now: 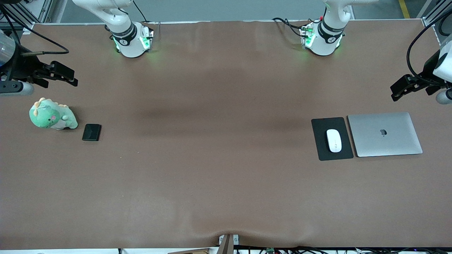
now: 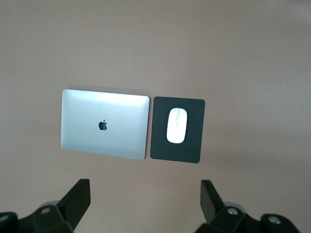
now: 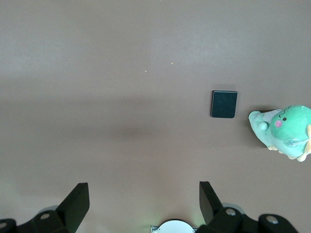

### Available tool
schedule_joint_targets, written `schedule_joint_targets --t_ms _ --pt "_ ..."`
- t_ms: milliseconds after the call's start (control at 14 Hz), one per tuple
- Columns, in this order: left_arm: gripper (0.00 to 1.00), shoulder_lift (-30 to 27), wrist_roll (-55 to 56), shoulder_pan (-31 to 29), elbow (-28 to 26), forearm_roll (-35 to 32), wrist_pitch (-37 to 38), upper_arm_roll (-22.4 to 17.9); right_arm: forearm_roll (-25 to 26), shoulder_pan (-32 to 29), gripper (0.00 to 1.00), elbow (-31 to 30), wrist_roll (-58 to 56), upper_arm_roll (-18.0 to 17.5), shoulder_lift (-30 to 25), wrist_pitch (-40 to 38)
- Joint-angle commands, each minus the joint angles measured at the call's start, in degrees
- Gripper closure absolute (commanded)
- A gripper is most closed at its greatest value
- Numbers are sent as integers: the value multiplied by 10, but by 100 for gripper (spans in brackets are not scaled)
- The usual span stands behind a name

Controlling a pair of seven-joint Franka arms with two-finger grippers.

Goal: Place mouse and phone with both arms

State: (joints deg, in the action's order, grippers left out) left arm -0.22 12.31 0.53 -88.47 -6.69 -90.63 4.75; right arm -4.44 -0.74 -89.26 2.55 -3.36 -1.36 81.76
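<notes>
The white mouse (image 1: 333, 140) lies on a flat black mouse pad (image 1: 322, 141) toward the left arm's end of the table; it also shows in the left wrist view (image 2: 177, 125). The small black phone (image 1: 91, 132) lies toward the right arm's end, beside a green toy; it shows in the right wrist view (image 3: 224, 104). My left gripper (image 1: 400, 90) hangs open and empty high over the table's edge (image 2: 144, 200). My right gripper (image 1: 67, 76) hangs open and empty over the table at its end (image 3: 144, 203).
A closed silver laptop (image 1: 385, 134) lies beside the mouse pad (image 2: 104, 124). A green plush dinosaur (image 1: 52, 115) sits beside the phone (image 3: 284, 131). The brown table cover (image 1: 219, 158) is bare across the middle.
</notes>
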Motion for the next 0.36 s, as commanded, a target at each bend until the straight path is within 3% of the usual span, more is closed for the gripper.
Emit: schedule_joint_targets --t_ms 0,286 --pt "0 -8 -18 0 3 10 11 0 3 -3 0 0 -8 -2 -7 -5" --pt "0 -8 -20 0 3 11 11 0 3 -3 0 0 -8 -2 -7 -5"
